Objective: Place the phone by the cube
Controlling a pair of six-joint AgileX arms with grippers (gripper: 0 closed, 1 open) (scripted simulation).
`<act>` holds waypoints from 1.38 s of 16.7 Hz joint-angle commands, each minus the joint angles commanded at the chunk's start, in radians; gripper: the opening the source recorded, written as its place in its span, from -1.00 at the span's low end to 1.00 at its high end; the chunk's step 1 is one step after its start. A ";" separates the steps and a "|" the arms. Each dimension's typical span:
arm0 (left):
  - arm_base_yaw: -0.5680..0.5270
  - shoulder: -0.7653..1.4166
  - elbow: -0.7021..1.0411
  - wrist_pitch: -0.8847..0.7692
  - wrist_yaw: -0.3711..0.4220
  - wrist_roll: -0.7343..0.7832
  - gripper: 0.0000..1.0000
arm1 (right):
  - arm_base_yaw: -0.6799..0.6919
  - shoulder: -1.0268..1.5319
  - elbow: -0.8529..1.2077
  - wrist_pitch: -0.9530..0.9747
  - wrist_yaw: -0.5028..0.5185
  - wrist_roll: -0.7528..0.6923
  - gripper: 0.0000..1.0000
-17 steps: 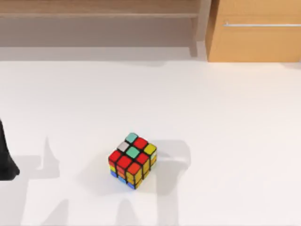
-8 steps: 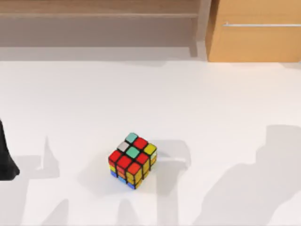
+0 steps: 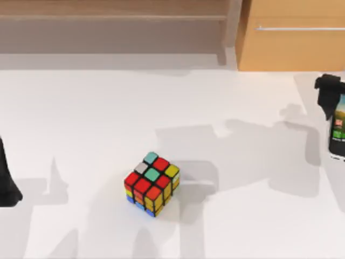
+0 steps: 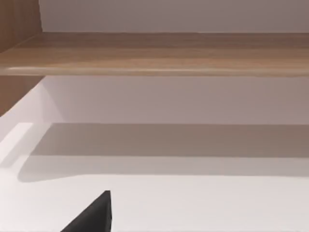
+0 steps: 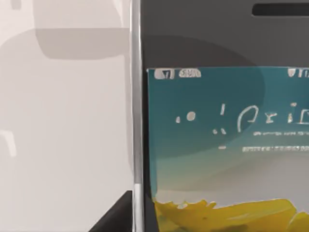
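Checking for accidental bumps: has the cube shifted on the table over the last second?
No. The cube sits at the same spot below the shelf post.

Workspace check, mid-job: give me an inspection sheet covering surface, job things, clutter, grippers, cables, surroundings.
Surface: white table, crossed by arm shadows.
Job's things: small black-edged scrambled Rubik's cube rests left of centre. Slim white-framed smartphone with lit screen is at the top view's right edge, far apart from the cube; the right wrist view shows its screen close up.
Clutter: nothing seen.
Grippers: right gripper is at the right edge, at the phone's far end; whether its fingers are shut is not clear. Left arm is parked at the left edge.
Cables: nothing seen.
Surroundings: wooden shelf and wooden drawer cabinet behind the table.
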 joint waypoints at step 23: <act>0.000 0.000 0.000 0.000 0.000 0.000 1.00 | 0.573 0.092 0.095 -0.106 0.005 0.278 -1.00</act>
